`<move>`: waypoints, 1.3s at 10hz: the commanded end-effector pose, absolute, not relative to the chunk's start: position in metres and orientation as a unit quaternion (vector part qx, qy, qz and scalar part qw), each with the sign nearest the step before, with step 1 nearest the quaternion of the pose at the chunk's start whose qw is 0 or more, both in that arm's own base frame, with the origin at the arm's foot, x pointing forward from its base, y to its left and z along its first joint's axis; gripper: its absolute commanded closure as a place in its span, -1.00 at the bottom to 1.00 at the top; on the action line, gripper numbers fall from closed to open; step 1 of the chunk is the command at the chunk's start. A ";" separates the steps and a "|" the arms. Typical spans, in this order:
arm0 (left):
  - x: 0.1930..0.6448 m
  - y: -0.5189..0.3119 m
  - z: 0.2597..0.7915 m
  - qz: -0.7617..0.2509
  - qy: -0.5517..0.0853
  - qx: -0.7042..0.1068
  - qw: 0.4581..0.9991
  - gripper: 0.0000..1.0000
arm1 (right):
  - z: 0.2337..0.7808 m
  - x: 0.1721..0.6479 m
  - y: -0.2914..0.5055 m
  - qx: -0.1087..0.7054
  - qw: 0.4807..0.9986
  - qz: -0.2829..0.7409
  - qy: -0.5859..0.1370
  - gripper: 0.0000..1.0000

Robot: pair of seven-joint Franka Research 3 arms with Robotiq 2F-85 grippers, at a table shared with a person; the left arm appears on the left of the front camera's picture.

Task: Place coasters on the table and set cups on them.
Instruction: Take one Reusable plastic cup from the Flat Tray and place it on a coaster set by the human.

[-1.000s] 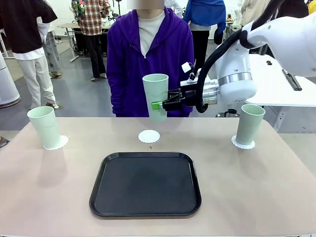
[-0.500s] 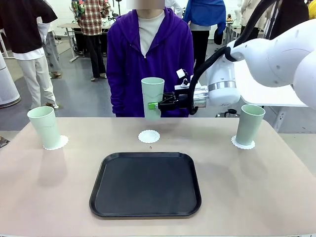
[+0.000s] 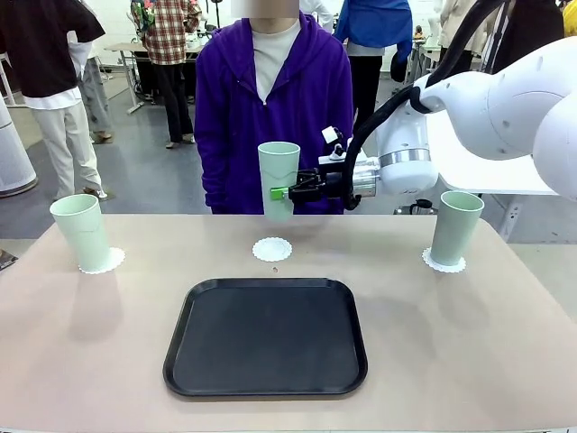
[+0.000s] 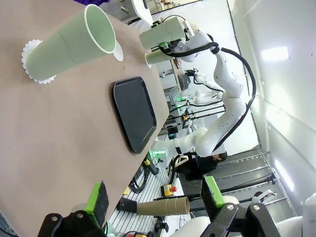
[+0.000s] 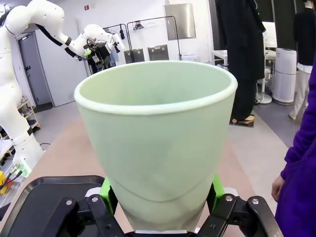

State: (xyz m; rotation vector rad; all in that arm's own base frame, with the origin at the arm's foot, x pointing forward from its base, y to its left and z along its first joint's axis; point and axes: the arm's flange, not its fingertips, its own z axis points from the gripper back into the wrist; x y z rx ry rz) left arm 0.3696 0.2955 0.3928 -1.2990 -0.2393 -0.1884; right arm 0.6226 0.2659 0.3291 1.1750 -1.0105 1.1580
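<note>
My right gripper (image 3: 285,192) is shut on a pale mint cup (image 3: 279,179), holding it upright in the air above and just behind the bare middle coaster (image 3: 272,249). In the right wrist view that cup (image 5: 158,143) sits between the green pads (image 5: 106,190). A second cup (image 3: 79,232) stands on the left coaster (image 3: 102,262), and a third cup (image 3: 455,226) stands on the right coaster (image 3: 444,263). My left gripper (image 4: 154,197) is open and holds nothing, well back from the left cup (image 4: 69,44).
A black tray (image 3: 266,336) lies bare on the near middle of the beige table (image 3: 487,343). A person in a purple hoodie (image 3: 225,108) stands at the far edge, right behind the held cup. The tray (image 4: 134,113) also appears in the left wrist view.
My right arm swung in to the left, carrying the cup slightly left. Over the last half second it has stayed still. The other cups and coasters have not moved.
</note>
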 end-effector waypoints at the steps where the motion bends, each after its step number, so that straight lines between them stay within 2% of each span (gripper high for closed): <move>1: 0.369 0.295 0.395 -0.085 -0.110 -0.598 0.789 -1.00 | 0.327 0.626 0.267 0.515 0.534 0.517 -0.426 -0.68; 2: 0.369 0.295 0.395 -0.085 -0.110 -0.598 0.789 -1.00 | 0.319 0.632 0.268 0.526 0.511 0.533 -0.421 -0.68; 6: 0.369 0.295 0.395 -0.085 -0.110 -0.598 0.789 -1.00 | 0.287 0.653 0.277 0.523 0.490 0.557 -0.420 -0.68; 13: 0.369 0.295 0.395 -0.085 -0.110 -0.598 0.789 -1.00 | 0.259 0.659 0.288 0.525 0.481 0.584 -0.389 -0.68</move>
